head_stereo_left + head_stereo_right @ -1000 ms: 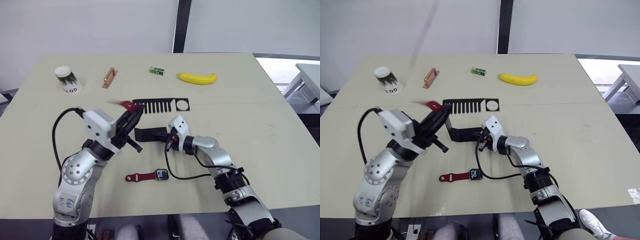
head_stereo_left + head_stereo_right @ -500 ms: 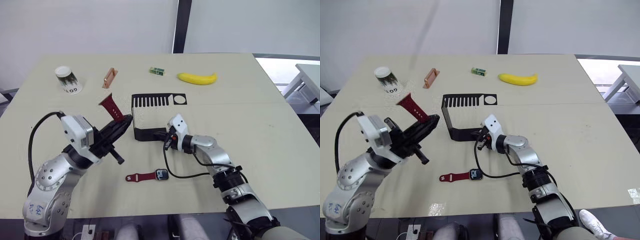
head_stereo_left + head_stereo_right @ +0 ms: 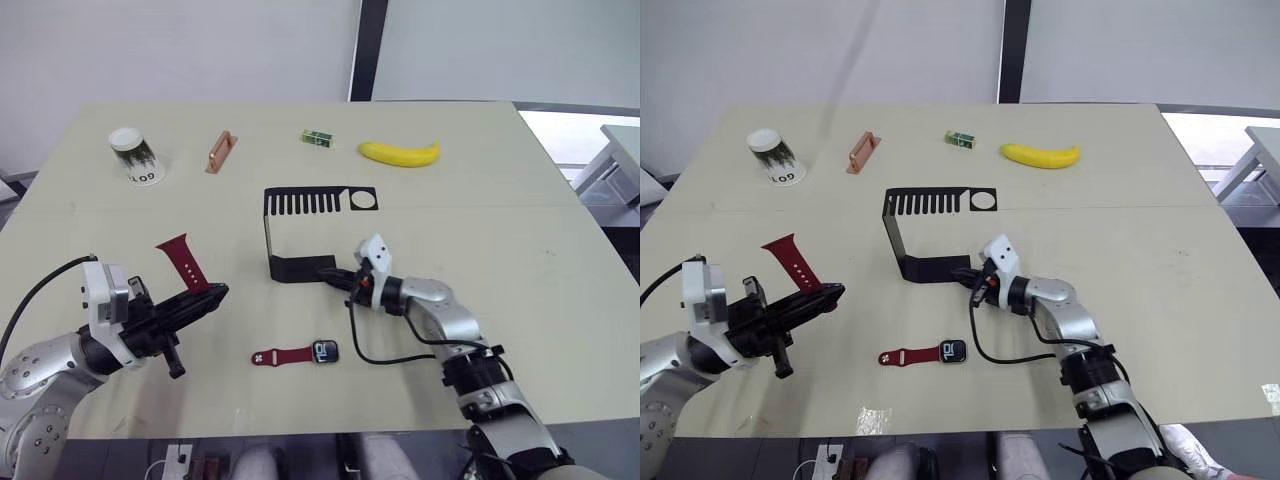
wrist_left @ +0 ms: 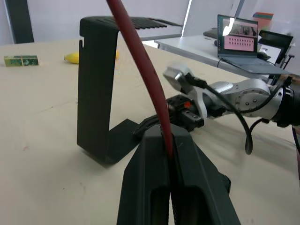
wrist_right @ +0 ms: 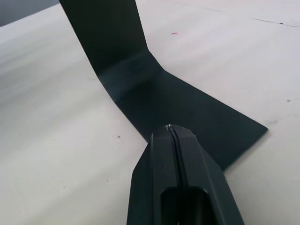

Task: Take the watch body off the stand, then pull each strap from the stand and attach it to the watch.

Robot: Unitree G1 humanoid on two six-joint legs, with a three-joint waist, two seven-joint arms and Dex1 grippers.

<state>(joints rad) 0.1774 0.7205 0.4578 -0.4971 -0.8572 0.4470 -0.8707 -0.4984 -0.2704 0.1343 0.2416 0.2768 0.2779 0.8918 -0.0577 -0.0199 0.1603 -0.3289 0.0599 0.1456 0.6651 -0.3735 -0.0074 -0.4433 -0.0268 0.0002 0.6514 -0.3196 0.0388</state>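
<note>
The watch body (image 3: 325, 350), with 1 red strap (image 3: 282, 355) attached, lies on the table (image 3: 560, 250) in front of the stand (image 3: 300, 232). The left gripper (image 3: 208, 298), off to the stand's left, pinches the second strap (image 3: 184, 262), which rises above its fingers. The right gripper (image 3: 333, 275), fingers pressed together, rests on the stand's base. Beyond the stand lie a cup (image 3: 134, 157), a banana (image 3: 400, 153) and a green box (image 3: 318, 137).

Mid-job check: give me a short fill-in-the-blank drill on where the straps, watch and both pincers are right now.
1. The left pincer is shut on a red ____.
2. The other strap lies on the table, attached to the ____.
3. The shut right pincer presses on the base of the ____.
4. The slotted top of the stand now holds ____ straps.

Missing words: strap; watch body; stand; no
</note>
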